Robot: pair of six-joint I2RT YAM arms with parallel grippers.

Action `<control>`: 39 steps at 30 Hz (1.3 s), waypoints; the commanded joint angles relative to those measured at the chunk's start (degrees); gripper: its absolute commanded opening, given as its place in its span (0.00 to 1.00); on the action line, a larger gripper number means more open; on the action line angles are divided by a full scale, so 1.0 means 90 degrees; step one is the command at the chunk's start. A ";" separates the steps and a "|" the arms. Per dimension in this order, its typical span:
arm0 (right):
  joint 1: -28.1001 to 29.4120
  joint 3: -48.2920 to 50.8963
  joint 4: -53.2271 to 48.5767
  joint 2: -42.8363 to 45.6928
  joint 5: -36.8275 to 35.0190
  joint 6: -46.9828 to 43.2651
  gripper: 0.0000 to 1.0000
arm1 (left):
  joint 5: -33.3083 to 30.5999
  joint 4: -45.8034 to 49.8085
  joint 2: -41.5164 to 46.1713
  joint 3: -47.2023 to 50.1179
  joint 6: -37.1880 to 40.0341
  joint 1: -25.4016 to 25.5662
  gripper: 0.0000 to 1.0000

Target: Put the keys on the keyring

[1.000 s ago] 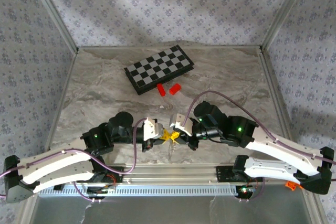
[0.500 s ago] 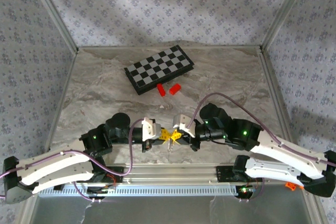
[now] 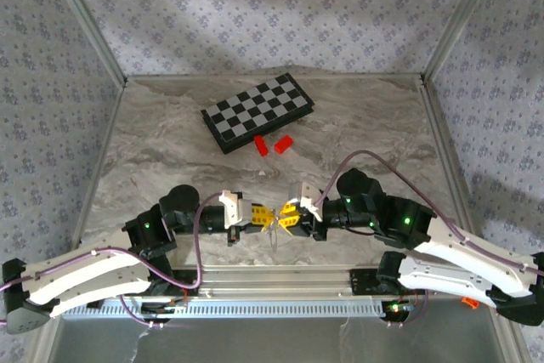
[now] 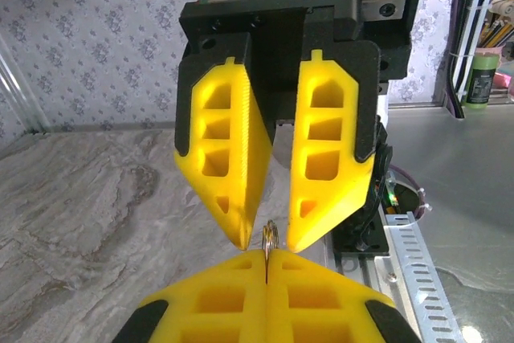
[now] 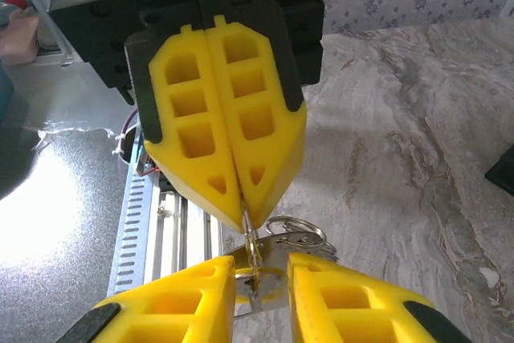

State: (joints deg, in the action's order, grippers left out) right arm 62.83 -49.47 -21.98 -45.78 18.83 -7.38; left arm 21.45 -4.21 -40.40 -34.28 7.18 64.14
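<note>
Risk: keyring (image 5: 299, 234) is pinched only by its thin edge in the clenched left gripper (image 5: 243, 213), above the table's (image 3: 170, 142) near edge, and could be twisted out if nudged. Right gripper (image 5: 261, 267) is parted slightly, nothing clamped. What looks like the key (image 5: 261, 285) is seen dangling between its fingers and could be dropped if unthreaded.

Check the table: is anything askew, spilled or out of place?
The chessboard lies skewed on the table, with two red blocks loose at its near edge. The keyring hangs in mid-air from the shut jaws of the left gripper. Nothing looks spilled.
</note>
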 commanded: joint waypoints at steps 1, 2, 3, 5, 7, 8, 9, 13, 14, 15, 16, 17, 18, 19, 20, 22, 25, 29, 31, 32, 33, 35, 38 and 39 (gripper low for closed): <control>-0.0038 0.0051 0.0207 0.0051 0.0076 0.0117 0.18 | 0.0193 -0.0449 0.0065 -0.0004 -0.0114 0.0012 0.00; -0.0046 0.0055 0.0237 0.0048 0.0085 0.0126 0.15 | 0.0185 -0.0459 0.0075 0.0001 -0.0114 0.0012 0.00; -0.0048 0.0052 0.0241 0.0048 0.0081 0.0135 0.13 | 0.0185 -0.0470 0.0075 0.0001 -0.0124 0.0012 0.00; -0.0052 0.0055 0.0199 0.0021 0.0067 0.0137 0.12 | 0.0193 -0.0496 0.0085 -0.0004 -0.0124 0.0012 0.00; -0.0057 0.0067 0.0157 0.0035 0.0056 0.0154 0.12 | 0.0194 -0.0535 0.0100 0.0013 -0.0124 0.0012 0.00; -0.0063 0.0080 0.0161 0.0046 0.0056 0.0179 0.14 | 0.0194 -0.0561 0.0112 0.0025 -0.0119 0.0012 0.00; -0.0057 0.0106 0.0165 0.0084 0.0066 0.0204 0.15 | 0.0194 -0.0584 0.0107 0.0032 -0.0121 0.0013 0.00; -0.0055 0.0227 0.0254 0.0227 0.0028 0.0301 0.18 | 0.0184 -0.0644 0.0073 0.0039 -0.0119 0.0013 0.00; -0.0057 0.0251 0.0271 0.0248 0.0018 0.0302 0.18 | 0.0185 -0.0646 0.0057 0.0025 -0.0114 0.0008 0.00; -0.0058 0.0270 0.0264 0.0267 0.0000 0.0312 0.18 | 0.0180 -0.0631 0.0062 0.0015 -0.0114 0.0012 0.00; -0.0057 0.0272 0.0264 0.0278 -0.0006 0.0311 0.16 | 0.0184 -0.0621 0.0056 0.0015 -0.0099 0.0012 0.00; -0.0058 0.0277 0.0257 0.0281 -0.0026 0.0311 0.14 | 0.0185 -0.0612 0.0073 0.0001 -0.0104 0.0013 0.00; -0.0057 0.0273 0.0245 0.0289 -0.0039 0.0312 0.11 | 0.0184 -0.0616 0.0073 0.0000 -0.0103 0.0012 0.00; -0.0052 0.0282 0.0255 0.0293 -0.0041 0.0311 0.08 | 0.0188 -0.0620 0.0075 0.0001 -0.0112 0.0012 0.00; -0.0052 0.0282 0.0271 0.0303 -0.0051 0.0312 0.06 | 0.0203 -0.0623 0.0075 -0.0004 -0.0123 0.0013 0.00; -0.0057 0.0293 0.0302 0.0292 -0.0043 0.0303 0.05 | 0.0223 -0.0624 0.0056 0.0001 -0.0134 0.0012 0.00; -0.0057 0.0287 0.0324 0.0258 -0.0021 0.0278 0.03 | 0.0229 -0.0611 0.0056 -0.0008 -0.0143 0.0013 0.00; -0.0057 0.0287 0.0264 0.0195 -0.0027 0.0273 0.00 | 0.0234 -0.0636 0.0066 0.0001 -0.0131 0.0010 0.00; -0.0067 0.0274 0.0204 0.0149 -0.0022 0.0282 0.00 | 0.0224 -0.0640 0.0090 0.0001 -0.0124 0.0012 0.00; -0.0071 0.0264 0.0184 0.0122 -0.0013 0.0292 0.00 | 0.0210 -0.0655 0.0108 -0.0007 -0.0114 0.0012 0.00; -0.0081 0.0255 0.0151 0.0089 -0.0011 0.0302 0.00 | 0.0199 -0.0660 0.0113 0.0010 -0.0100 0.0012 0.00; -0.0087 0.0225 0.0094 0.0035 -0.0018 0.0297 0.00 | 0.0175 -0.0683 0.0133 0.0025 -0.0084 0.0012 0.00; -0.0106 0.0175 0.0029 -0.0083 -0.0018 0.0292 0.00 | 0.0165 -0.0704 0.0143 0.0030 -0.0080 0.0009 0.00; -0.0112 0.0162 0.0023 -0.0112 -0.0012 0.0292 0.00 | 0.0173 -0.0727 0.0140 0.0037 -0.0085 0.0015 0.00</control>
State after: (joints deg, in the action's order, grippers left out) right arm 62.37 -47.07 -20.97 -46.22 18.85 -4.95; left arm 21.65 -6.33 -40.16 -33.52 6.57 64.14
